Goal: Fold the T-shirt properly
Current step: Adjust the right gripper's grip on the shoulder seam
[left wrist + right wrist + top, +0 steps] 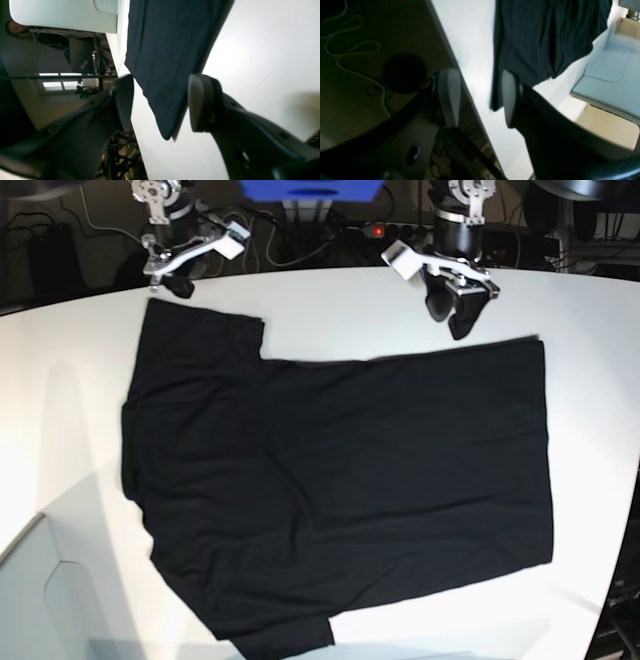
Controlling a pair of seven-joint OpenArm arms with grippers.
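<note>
The T-shirt [340,490] lies spread flat on the white bench [590,330], filling most of the middle of the base view. Its long axis runs across the frame, left to right: the straight hem forms the vertical edge at the right side, and the shoulder end is at the left. One short sleeve [200,340] sticks up toward the upper left corner of the garment, the other [285,632] points down at the lower middle of the frame. The side that faces up is plain black, with no print showing, and the cloth is mostly smooth with a few shallow creases near the left end. The neck opening cannot be made out.

The right gripper [178,283] hangs at the upper left of the base view, just above the tip of the upper sleeve. In the right wrist view its fingers [448,96] stand spread, with white bench between them and nothing pinched; the black fabric edge [540,45] lies just beside the right-hand pad, in the upper middle of that frame.

The left gripper [452,310] hangs at the upper middle-right of the base view, just above the shirt's upper edge near the hem corner. In the left wrist view its fingers [123,100] are also spread apart and hold nothing; a pointed black corner of the shirt [165,70] reaches down between them from the top of the frame, lying on the bench.
</note>
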